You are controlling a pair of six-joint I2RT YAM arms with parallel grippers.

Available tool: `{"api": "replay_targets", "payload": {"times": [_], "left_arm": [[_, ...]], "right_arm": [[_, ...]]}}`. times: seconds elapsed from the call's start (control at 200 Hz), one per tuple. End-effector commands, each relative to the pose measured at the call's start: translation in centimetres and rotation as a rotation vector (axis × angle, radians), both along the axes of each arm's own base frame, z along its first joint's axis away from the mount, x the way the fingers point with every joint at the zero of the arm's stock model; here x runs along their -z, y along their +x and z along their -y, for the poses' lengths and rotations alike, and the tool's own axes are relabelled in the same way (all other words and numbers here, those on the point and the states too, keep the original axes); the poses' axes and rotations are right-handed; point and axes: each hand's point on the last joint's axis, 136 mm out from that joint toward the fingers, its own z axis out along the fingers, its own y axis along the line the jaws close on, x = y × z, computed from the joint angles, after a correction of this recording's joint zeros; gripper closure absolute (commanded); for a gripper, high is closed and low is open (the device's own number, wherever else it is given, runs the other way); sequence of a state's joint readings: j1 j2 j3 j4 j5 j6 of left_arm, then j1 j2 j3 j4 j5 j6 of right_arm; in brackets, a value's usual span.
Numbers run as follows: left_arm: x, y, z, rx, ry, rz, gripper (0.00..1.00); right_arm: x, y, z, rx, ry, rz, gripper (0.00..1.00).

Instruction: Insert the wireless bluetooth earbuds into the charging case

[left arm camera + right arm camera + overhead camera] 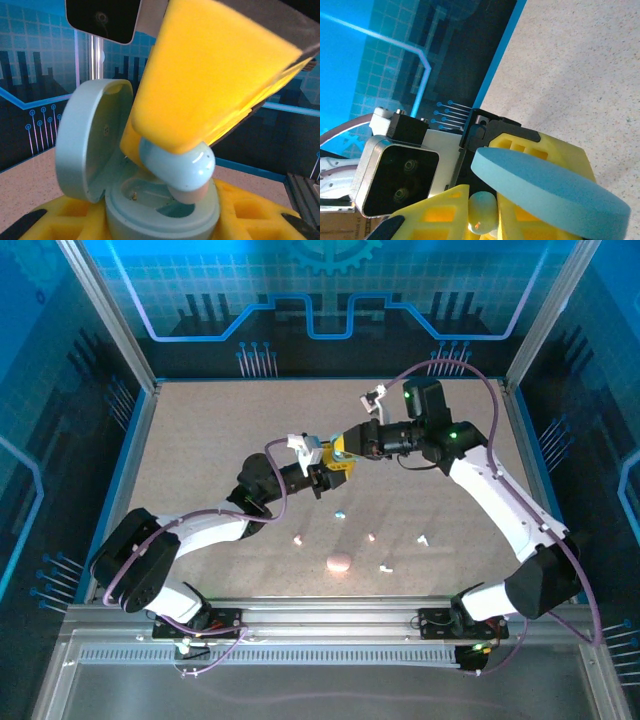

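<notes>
Clenched in right claw (341,452): light blue earbud (181,167), long axis tilted, hanging just above the socket (150,194) of the open charging case (150,220); case clamped upright in left claw (322,478); straight down to seat.

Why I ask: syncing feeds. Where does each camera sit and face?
Top external: above and behind the robot, looking down on the table; both arms show, left gripper close to right gripper.
Left wrist: on the left arm, facing along its fingers at the open case and earbud.
Right wrist: on the right arm, facing the case lid past its own fingers.
Shared: both wrist views show case and earbud.
</notes>
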State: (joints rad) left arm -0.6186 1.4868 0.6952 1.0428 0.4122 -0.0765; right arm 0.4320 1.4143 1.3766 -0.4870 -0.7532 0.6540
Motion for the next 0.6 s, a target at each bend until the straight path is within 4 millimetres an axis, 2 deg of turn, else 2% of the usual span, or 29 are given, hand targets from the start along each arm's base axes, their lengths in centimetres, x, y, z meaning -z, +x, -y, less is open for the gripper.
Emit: {"api": "replay_targets", "payload": {"times": [0.0, 0.255, 0.595], "left_arm": [[-2.7, -0.4, 0.4, 0.007, -0.051, 0.088, 0.64], [-3.0, -0.4, 0.5, 0.005, -0.062, 0.095, 0.64], [-3.2, -0.3, 0.2, -0.016, -0.065, 0.109, 0.64]], "right_arm": [[-0.9, -0.3, 0.0, 0.019, -0.027, 0.079, 0.8], [0.5, -0.4, -0.1, 0.023, -0.096, 0.095, 0.8], [2.0, -0.8, 0.8, 0.034, -0.225, 0.112, 0.77]]}}
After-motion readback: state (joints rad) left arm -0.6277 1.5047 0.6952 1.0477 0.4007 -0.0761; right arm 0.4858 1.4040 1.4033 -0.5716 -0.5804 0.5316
